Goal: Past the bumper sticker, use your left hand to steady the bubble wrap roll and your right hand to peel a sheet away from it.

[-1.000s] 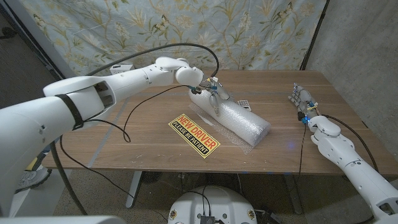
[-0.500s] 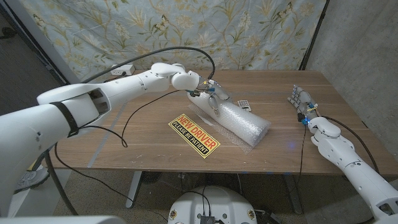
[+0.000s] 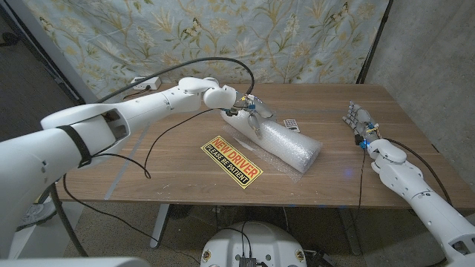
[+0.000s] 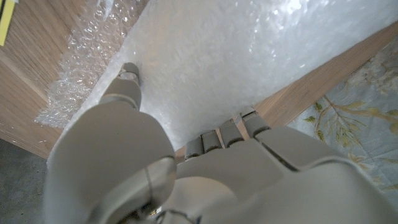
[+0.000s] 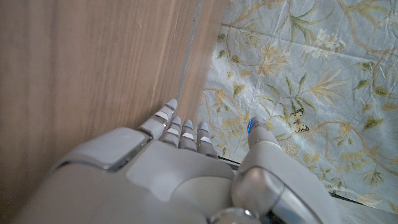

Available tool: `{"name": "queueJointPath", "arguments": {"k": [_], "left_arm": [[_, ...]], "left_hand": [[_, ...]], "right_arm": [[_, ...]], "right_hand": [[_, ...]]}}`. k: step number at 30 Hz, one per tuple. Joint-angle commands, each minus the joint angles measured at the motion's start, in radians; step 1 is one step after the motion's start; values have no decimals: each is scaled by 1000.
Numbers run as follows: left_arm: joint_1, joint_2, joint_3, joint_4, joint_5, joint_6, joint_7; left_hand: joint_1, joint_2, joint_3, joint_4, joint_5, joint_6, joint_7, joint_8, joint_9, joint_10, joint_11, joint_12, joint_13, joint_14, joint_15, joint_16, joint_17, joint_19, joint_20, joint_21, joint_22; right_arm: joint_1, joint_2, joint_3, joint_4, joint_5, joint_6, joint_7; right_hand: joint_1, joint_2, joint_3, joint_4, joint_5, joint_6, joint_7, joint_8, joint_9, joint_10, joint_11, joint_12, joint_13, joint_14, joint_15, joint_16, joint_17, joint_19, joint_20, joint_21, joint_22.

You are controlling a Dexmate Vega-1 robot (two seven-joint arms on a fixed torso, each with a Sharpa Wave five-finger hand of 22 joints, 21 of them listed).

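Little has moved since the earlier frames: only the left hand has shifted slightly and partly closed on the roll. The left hand (image 3: 250,110) is pressed on the far end of the roll (image 3: 278,139), fingers (image 4: 127,84) bent over its wrap. The roll is laid just past the sticker (image 3: 232,161). The right hand (image 3: 359,120) is held apart near the table's (image 3: 148,163) right edge, fingers open and empty.

The bubble wrap roll (image 3: 278,140) lies at frame centre on the table (image 3: 156,174), the bumper sticker (image 3: 231,161) lower left of it, with a small gap between them.
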Motion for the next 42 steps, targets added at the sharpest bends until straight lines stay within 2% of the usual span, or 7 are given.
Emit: {"name": "queueJointPath", "arguments": {"k": [1, 17, 22, 31, 42], "left_arm": [[-7, -14, -20, 23, -44, 16, -24], [-23, -49, -42, 109, -172, 23, -103], [-36, -61, -43, 128, -206, 41, -147], [-52, -52, -42, 102, -205, 60, -165], [-52, -20, -76, 53, -230, 111, -178]], "left_hand": [[20, 24, -7, -2, 6, 31, -15, 10, 6, 21, -8, 11, 21, 11, -2, 7, 6, 10, 2, 7, 4], [29, 29, -16, 0, 7, 29, -9, 9, 12, 13, -5, 14, 31, 3, 0, 11, 18, 7, 1, 6, 4], [29, 32, -21, 3, 7, 25, -3, 7, 14, 4, 3, 13, 35, -10, 8, 9, 23, -5, 2, 2, 5], [29, 35, -27, 6, 8, 28, 1, 8, 17, 3, 6, 16, 41, -10, 10, 13, 29, -6, 3, 2, 5], [31, 36, -35, 6, 8, 39, 1, 12, 22, 17, 5, 27, 49, -2, 10, 20, 36, -7, 3, 2, 5]], "right_arm": [[16, -7, -12, 2, -4, -20, 3], [15, -18, -17, -16, -8, -46, -15], [10, -20, -15, -26, -8, -51, -22], [1, -21, -12, -39, -8, -56, -28], [16, -24, -24, -40, -9, -80, -17]], "right_hand": [[-1, 4, 3, -2, 5, -4, 2, 7, 4, -4, 3, 6, 4, -2, 1, 4, 4, 0, -5, 7, 2], [-1, 4, 4, -3, 6, -4, 1, 8, 4, -5, 2, 6, 4, -2, 0, 5, 3, -1, -5, 8, 2], [-1, 4, 4, -3, 6, -4, 1, 8, 4, -5, 2, 6, 4, -3, -1, 4, 3, -1, -5, 8, 2], [0, 5, 5, -3, 6, -5, 1, 8, 4, -6, 2, 7, 4, -4, -2, 4, 3, -2, -4, 7, 2], [0, 5, 5, -4, 6, -7, 2, 8, 4, -9, 2, 6, 4, -5, -1, 4, 3, -2, -3, 7, 2]]}}
